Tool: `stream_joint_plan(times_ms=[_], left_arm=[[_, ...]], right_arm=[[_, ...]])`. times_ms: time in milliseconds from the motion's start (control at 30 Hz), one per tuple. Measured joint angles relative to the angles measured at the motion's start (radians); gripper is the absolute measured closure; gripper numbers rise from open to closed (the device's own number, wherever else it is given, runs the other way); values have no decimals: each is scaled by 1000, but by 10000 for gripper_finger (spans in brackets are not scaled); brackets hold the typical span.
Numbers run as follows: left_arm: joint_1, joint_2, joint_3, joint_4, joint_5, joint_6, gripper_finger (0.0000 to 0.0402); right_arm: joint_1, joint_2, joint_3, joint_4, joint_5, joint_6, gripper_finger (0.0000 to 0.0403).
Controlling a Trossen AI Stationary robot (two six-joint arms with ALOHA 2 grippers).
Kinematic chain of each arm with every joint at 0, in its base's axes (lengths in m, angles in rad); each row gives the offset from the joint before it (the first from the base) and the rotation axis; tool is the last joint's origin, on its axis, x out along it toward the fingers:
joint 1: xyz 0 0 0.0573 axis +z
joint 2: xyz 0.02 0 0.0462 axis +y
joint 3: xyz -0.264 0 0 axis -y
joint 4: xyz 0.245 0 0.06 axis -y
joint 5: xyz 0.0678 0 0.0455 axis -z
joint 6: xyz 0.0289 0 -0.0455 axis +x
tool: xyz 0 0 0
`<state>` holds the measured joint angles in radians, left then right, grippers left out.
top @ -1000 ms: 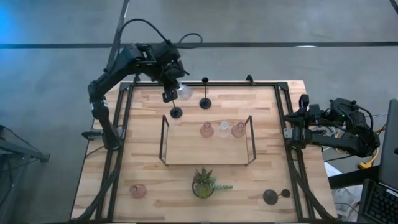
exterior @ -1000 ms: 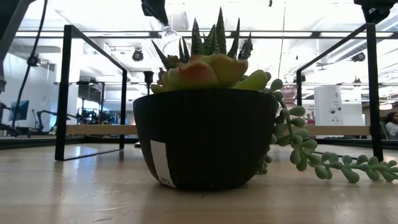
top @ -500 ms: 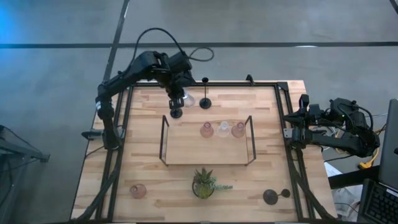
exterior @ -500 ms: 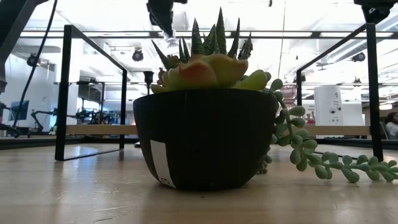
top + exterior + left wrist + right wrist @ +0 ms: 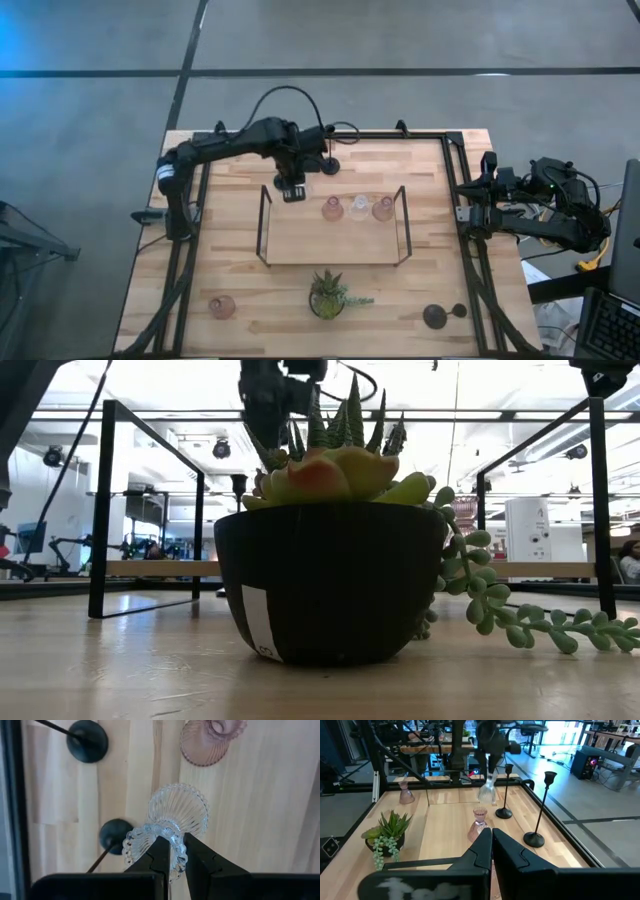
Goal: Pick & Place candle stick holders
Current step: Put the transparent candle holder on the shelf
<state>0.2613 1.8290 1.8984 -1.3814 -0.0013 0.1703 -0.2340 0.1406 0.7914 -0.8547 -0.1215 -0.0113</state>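
The clear glass candle holder (image 5: pixel 172 822) is ribbed, with a flared skirt and scalloped rim. The left pincer (image 5: pixel 173 851) is clamped on its narrow waist, carrying it over the wooden tray (image 5: pixel 290 240) at about 10 o'clock of the tray floor, above the wood.

The left wrist view shows the grip. It also shows a pink ribbed holder (image 5: pixel 209 741) just beyond the clear one, and two round black bases (image 5: pixel 88 740) (image 5: pixel 115 833) of thin-stemmed holders. In the high view the arm covers the held glass. There, three small holders (image 5: pixel 333 208) (image 5: pixel 359 207) (image 5: pixel 383 208) stand in a row at the tray's 12 o'clock edge.

The right wrist view shows the held glass (image 5: pixel 487 793) hanging above the tray, with two tall black holders (image 5: pixel 504 792) (image 5: pixel 539 810) standing upright.

A potted succulent (image 5: pixel 330 560) fills the low view and blocks most of the table (image 5: pixel 240 290). A pink holder (image 5: pixel 222 306) sits at the table's 7 o'clock. A black holder (image 5: pixel 436 316) lies at 5 o'clock.

The right pincer (image 5: pixel 491 836) waits off the table at 3 o'clock, fingers together.
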Motion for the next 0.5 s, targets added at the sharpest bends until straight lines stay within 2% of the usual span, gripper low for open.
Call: stream_joint_plan(times_ms=[233,500], left_arm=[[-23,0,-114,123,0,-155,365],[-57,0,-172,160,-29,-285,365]], right_arm=[[0,0,0,0,0,0,394],[0,0,0,0,0,0,394]])
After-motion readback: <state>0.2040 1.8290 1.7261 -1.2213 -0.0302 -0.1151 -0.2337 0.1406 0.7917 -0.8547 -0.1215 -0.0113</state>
